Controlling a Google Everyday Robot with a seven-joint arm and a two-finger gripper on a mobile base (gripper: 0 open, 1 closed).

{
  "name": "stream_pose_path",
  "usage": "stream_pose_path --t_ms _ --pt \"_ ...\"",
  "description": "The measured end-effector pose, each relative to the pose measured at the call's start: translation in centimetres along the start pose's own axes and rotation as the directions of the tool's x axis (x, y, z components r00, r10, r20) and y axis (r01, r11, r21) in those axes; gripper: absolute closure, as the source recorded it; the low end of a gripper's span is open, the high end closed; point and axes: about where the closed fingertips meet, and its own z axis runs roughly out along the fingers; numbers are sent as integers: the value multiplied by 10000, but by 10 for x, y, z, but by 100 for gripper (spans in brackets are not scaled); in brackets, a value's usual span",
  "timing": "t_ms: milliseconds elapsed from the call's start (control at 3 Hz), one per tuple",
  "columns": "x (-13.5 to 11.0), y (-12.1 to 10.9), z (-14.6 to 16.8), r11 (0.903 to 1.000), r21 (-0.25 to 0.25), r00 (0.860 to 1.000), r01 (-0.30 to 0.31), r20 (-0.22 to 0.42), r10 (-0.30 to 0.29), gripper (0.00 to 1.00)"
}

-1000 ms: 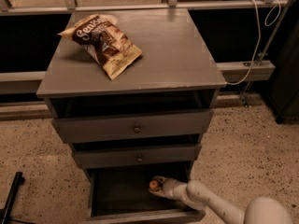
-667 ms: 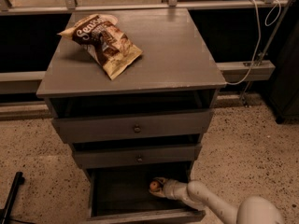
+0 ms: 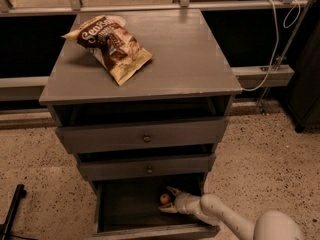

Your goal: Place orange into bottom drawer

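The orange (image 3: pixel 165 198) lies on the dark inner tray of the bottom drawer (image 3: pixel 125 209), which is pulled out at the foot of the grey cabinet. Its plain grey front board (image 3: pixel 150 232) shows along the bottom edge. My gripper (image 3: pixel 166 200) reaches into the drawer from the right on a white arm (image 3: pixel 225 216). Its fingers (image 3: pixel 173 190) are spread, one on each side of the orange, and the orange rests between them on the drawer floor.
A brown and cream chip bag (image 3: pixel 112 46) lies on the cabinet top (image 3: pixel 190 59). Two grey drawer fronts with round knobs (image 3: pixel 146 138) sit above the open drawer. A black pole (image 3: pixel 12 209) leans at the left on the speckled floor (image 3: pixel 270 159).
The arm's elbow has shifted slightly to the left. The gripper and the orange stay in the same place in the drawer.
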Motion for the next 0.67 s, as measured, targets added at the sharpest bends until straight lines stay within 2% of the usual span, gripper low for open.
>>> stream_pose_path --t_ms 667 --pt "-4 2 -1 9999 -121 9998 -14 216 17 0"
